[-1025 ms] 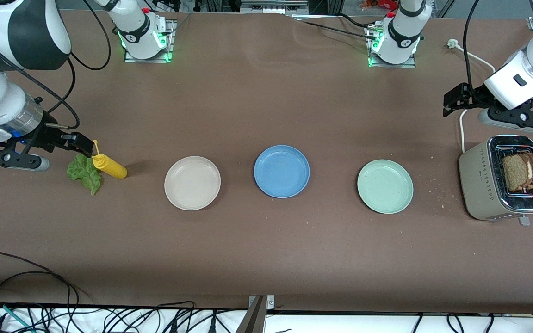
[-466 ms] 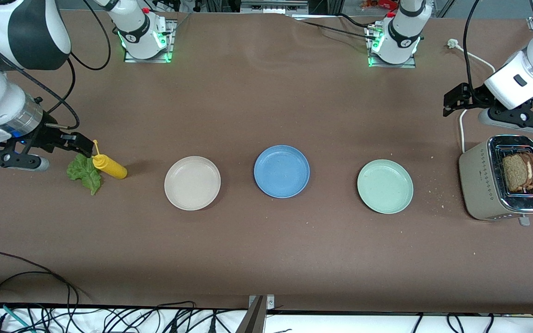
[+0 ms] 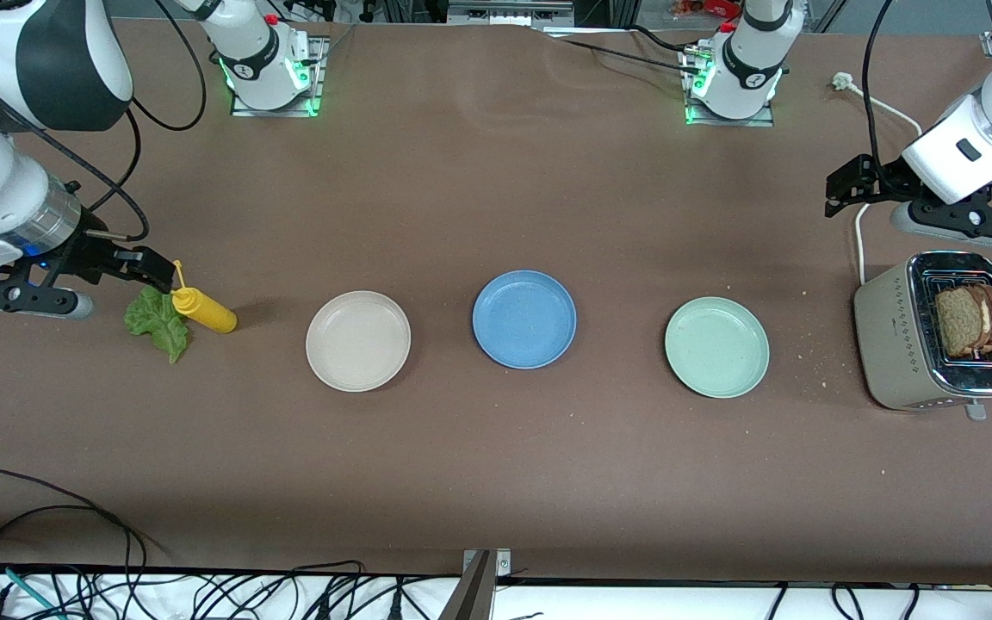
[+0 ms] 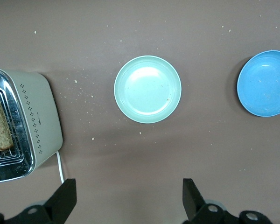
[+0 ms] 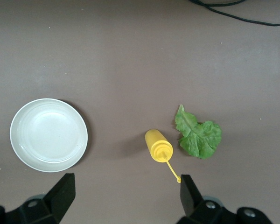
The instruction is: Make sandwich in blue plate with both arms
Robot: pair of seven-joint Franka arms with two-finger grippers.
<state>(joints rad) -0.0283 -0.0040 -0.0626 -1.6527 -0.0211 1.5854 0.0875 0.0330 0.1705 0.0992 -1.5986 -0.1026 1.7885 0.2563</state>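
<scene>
Nothing has been moved since the earlier frames. The left gripper (image 3: 840, 185) is held over bare desk (image 3: 496, 482) near the toaster (image 3: 892, 344), fingers apart and empty. The right gripper (image 3: 147, 265), likewise spread, is held above the lettuce leaf (image 3: 156, 323) and yellow bottle (image 3: 203, 312). The blue plate (image 3: 524, 319) is set mid-desk between the beige plate (image 3: 358, 341) and the pale green plate (image 3: 716, 347), each well apart. Bread slices (image 3: 970, 320) are seen standing in the toaster.

Even overhead light, soft shadows, sharp focus (toaster (image 3: 935, 336) glints).
</scene>
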